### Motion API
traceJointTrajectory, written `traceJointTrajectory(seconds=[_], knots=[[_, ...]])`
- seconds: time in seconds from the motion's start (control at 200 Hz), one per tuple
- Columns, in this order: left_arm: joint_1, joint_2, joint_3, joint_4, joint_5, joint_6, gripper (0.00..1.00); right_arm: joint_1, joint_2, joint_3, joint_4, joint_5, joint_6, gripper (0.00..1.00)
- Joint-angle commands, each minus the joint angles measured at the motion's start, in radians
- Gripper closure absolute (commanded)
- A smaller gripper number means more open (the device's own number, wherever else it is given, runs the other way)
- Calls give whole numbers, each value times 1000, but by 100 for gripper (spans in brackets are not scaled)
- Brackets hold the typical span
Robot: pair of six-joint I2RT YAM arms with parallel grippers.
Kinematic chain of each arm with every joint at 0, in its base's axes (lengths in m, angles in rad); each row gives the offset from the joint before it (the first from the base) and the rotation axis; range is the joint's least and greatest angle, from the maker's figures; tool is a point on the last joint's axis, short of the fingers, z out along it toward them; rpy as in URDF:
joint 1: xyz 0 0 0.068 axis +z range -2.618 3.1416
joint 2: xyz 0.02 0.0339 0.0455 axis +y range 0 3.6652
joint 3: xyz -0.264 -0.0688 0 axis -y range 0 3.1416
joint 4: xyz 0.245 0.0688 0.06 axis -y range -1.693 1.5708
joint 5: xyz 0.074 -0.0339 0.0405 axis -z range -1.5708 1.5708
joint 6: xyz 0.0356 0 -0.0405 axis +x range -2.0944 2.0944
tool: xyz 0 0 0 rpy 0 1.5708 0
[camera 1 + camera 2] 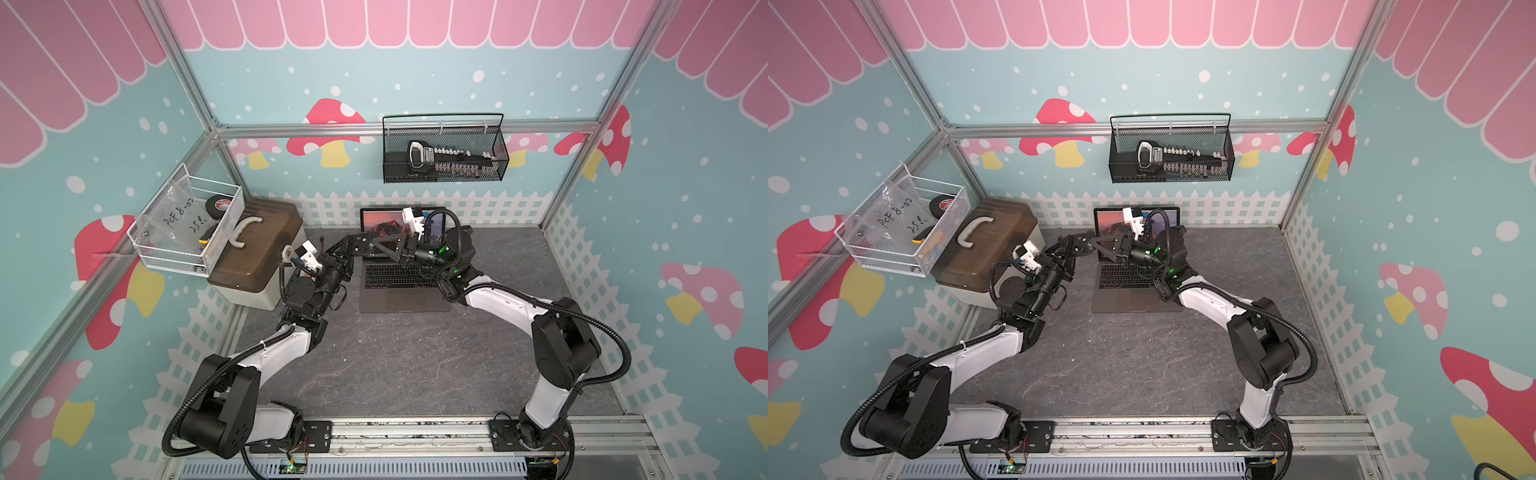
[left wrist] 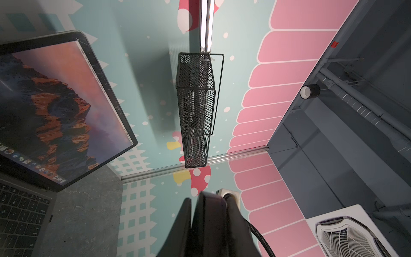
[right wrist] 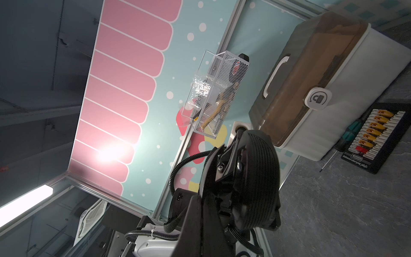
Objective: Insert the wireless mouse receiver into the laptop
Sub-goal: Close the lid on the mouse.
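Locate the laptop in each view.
Top view: laptop mid-frame, backed against the white fence.
Top view: laptop mid-frame too.
Left wrist: laptop large at the frame edge, screen lit.
Right wrist: not in it.
Shared landmark: pink scalloped wall band, in all four.

Room: I see open table (image 1: 395, 365) in front and right of laptop (image 1: 405, 300) | Left side tight: storage box (image 1: 249, 253) near, my left arm (image 1: 307, 291) fills the gap between
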State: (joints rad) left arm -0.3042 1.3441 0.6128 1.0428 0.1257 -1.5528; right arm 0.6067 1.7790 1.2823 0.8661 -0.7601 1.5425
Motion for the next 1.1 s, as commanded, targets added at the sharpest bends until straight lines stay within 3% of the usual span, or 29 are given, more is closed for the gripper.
traceJointTrajectory(seconds=[0.0,0.32,1.096], knots=[[0,-23,4,29,-9,-21,100,-1,21,1,35,-6,17,100],[1,-22,2,29,-8,-21,100,-2,4,3,-4,12,-12,100],[0,-29,-2,24,-11,-20,100,-4,-10,-3,-56,35,-35,84]])
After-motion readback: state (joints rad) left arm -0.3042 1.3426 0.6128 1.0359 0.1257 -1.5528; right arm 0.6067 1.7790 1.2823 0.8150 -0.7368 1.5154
